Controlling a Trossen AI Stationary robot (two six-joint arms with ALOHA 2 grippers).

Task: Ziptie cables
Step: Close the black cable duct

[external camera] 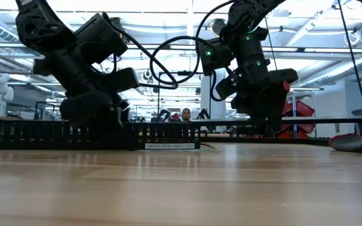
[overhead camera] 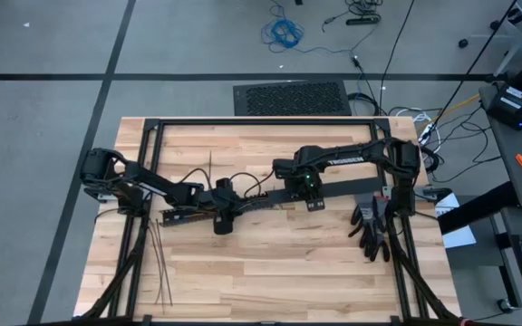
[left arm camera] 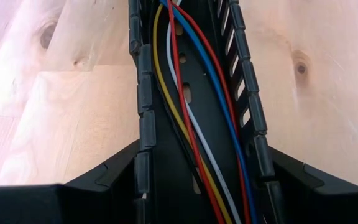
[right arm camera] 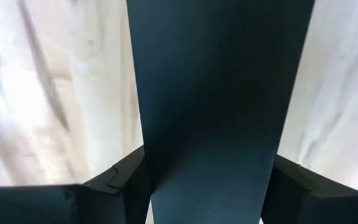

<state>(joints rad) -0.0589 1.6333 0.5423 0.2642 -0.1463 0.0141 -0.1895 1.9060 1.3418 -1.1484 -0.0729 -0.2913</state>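
Observation:
A long black slotted duct [overhead camera: 261, 201] lies across the middle of the table, running left to right. The cables [left arm camera: 191, 112], thin red, blue, yellow and white wires, lie lengthwise inside its channel. My left gripper [overhead camera: 223, 217] [left arm camera: 201, 186] is over the duct's left part, one finger on either side. My right gripper [overhead camera: 311, 195] [right arm camera: 207, 186] is farther right, holding the duct's separate smooth dark cover above the table. The zipties [overhead camera: 159, 258], several thin dark strips, lie flat on the near left of the table, clear of both grippers. My left gripper straddles the duct from above, fingers across its length. One finger [left arm camera: 114, 180] is at the outer side of one slotted wall [left arm camera: 143, 124], the other [left arm camera: 297, 180] at the opposite wall [left arm camera: 257, 124]. The duct stays on the table, with the wires lying between the walls. My right gripper holds the loose cover from above, fingers across its length. Its fingers [right arm camera: 114, 180] flank the two long edges of the smooth dark surface [right arm camera: 160, 162]. The cover is off the table; the contact faces are hidden below the cover's edge.
A pair of dark gloves [overhead camera: 370, 231] [external camera: 357, 143] lies on the table's right side, near the right arm's base. A black frame [overhead camera: 261, 122] borders the far edge and sides. Bare wood lies on the near side between the zipties and the gloves.

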